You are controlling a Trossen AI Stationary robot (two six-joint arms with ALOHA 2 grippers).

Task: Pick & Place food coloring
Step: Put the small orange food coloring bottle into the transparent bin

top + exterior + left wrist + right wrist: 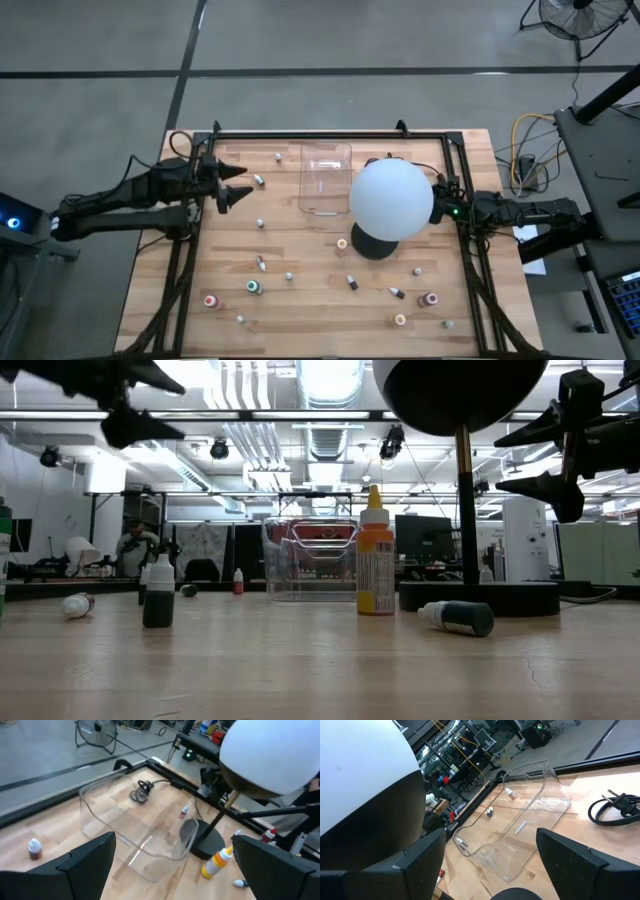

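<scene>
The food coloring bottles lie scattered over the tabletop (300,300), most of them in the near half, a few toward the far edge beside the clear plastic tray (325,178). None is in the tray yet.

They look light, stiff and smooth-sided (likely to skid or roll if nudged), and several lie on their sides. An upright one, such as the yellow bottle (375,565) just in front of the tray in the low view, is best taken across its body below the cap; the dark bottle (457,617) lying on its side near the lamp base should be pinched across its width, not along its length.

Counted from above: about fifteen bottles, though the smallest specks are hard to be sure of. One tray, at the middle of the far edge. One white globe lamp (391,199) on a black base, right of the tray, with a coiled black cable (615,807) near it.

The left gripper (237,186) hangs with fingers apart above the far left part of the tabletop, holding nothing. The right gripper (525,455), also spread and empty, sits at the right edge behind the globe.
</scene>
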